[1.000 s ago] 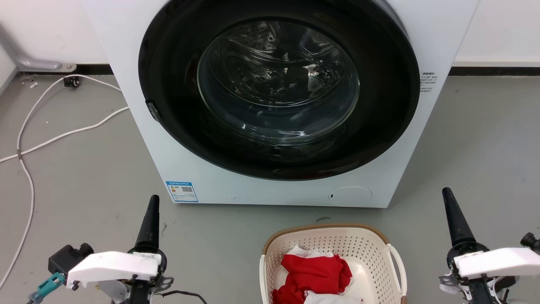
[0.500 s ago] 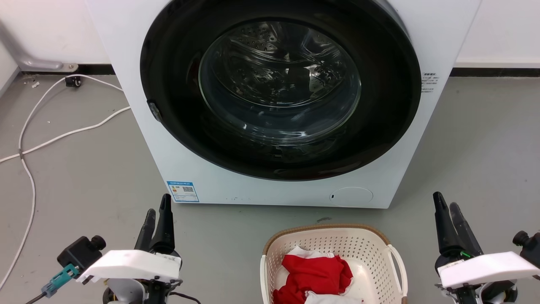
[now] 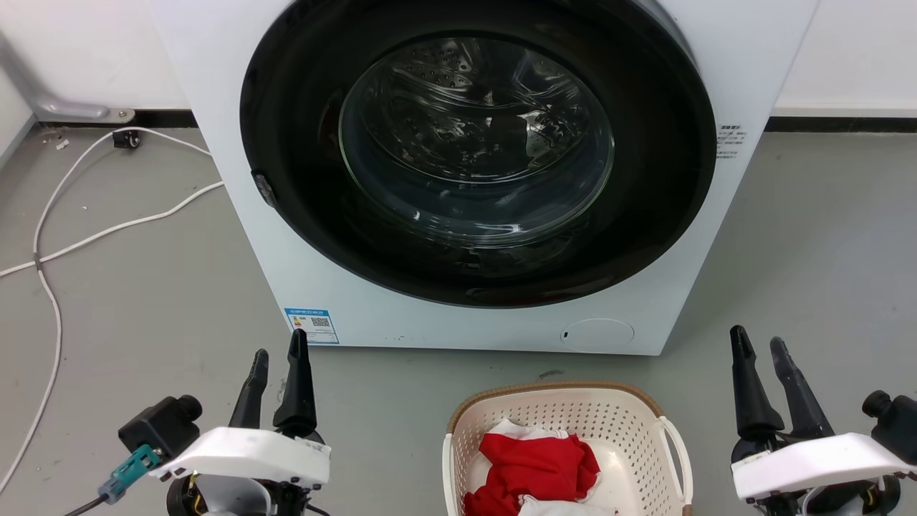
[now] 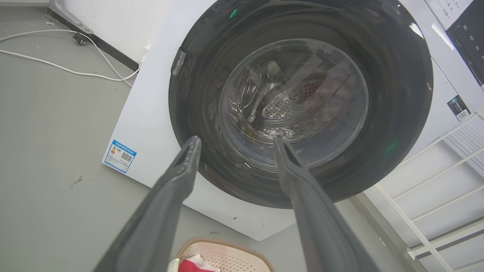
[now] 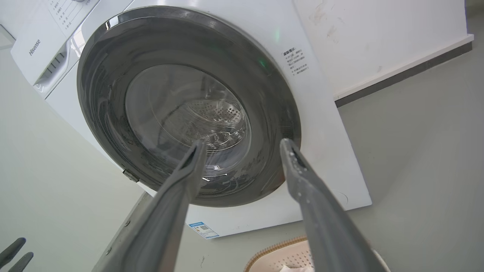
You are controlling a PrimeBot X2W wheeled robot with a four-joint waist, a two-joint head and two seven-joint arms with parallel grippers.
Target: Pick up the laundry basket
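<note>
A laundry basket (image 3: 551, 388) sits on the floor (image 3: 143, 287) at six o'clock, before a washer (image 3: 236, 215), with red clothes (image 3: 534, 462) inside. The left pincer (image 3: 279, 345) at seven o'clock and the right pincer (image 3: 758, 339) at five are both parted and empty. The basket is probably light, stiff plastic, best gripped by its loop handles (image 3: 679, 448).

Big white front-load washer (image 3: 752, 72) takes up the top middle of the frame, dark round door (image 3: 476, 143) shut, drum showing through the glass. Blue sticker (image 3: 310, 325) at its lower left corner, small round flap (image 3: 597, 334) lower right. White cable (image 3: 107, 229) snakes over the grey floor (image 3: 824, 251) on the left. Red garment (image 3: 534, 466) at bottom centre.
</note>
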